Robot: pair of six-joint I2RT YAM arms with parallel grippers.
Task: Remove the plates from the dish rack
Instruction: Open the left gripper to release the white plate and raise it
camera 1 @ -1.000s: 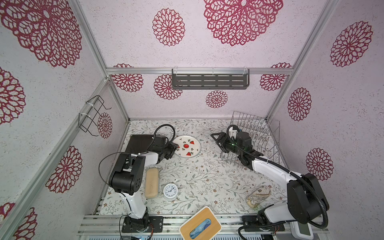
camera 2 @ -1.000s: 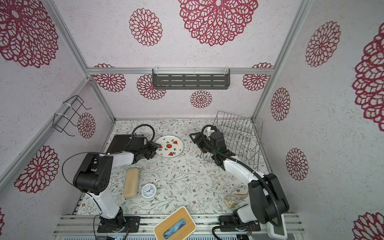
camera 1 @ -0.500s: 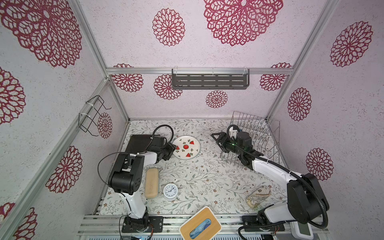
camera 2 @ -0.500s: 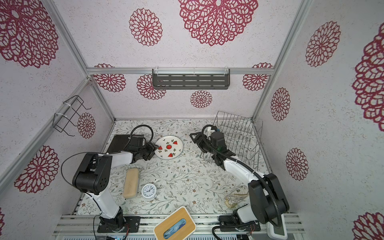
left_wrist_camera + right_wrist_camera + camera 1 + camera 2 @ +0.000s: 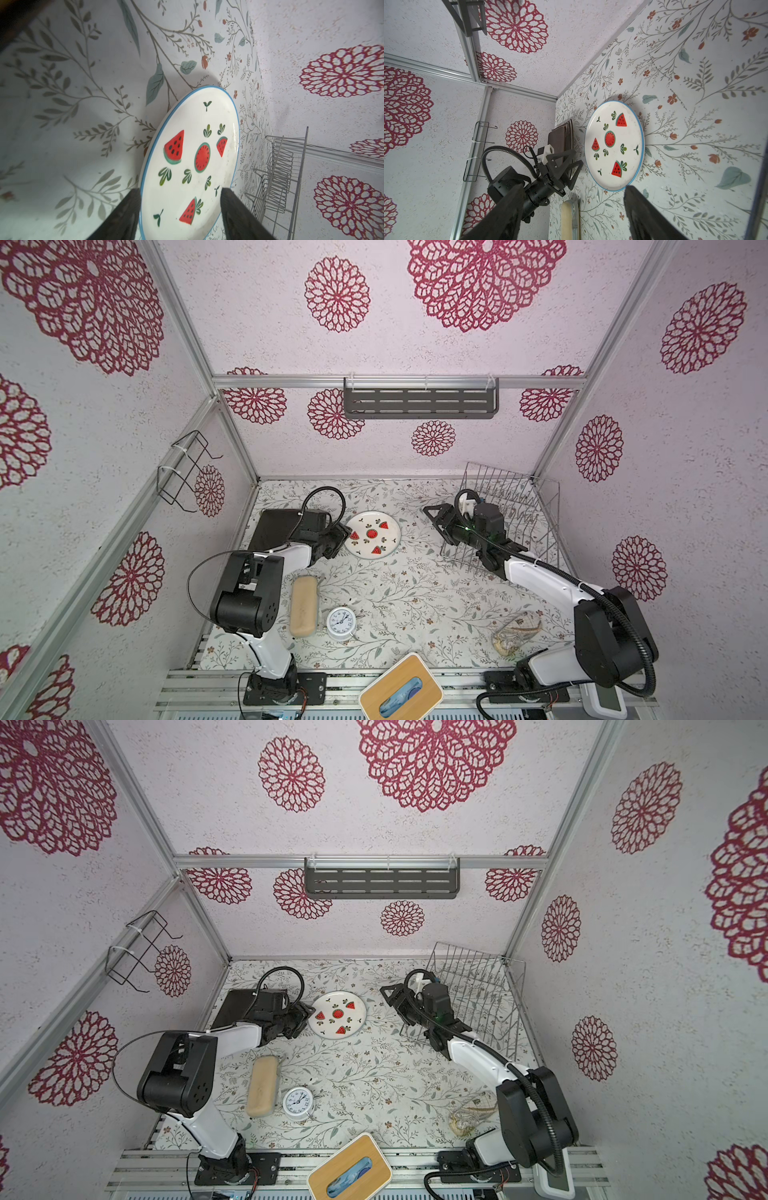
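Our left claw [image 5: 338, 540] has spread wider, letting go of the watermelon plate [image 5: 372, 535], which lies flat on the surface [image 5: 415, 601] just beside the dark plates [image 5: 274, 526]. The dish rack [image 5: 532, 506] looks empty, so we judge the unloading nearly done. Our right claw [image 5: 434, 522] hangs released, holding nothing.

A white alarm clock [image 5: 341, 623] sits just beside a tan block [image 5: 304, 605].
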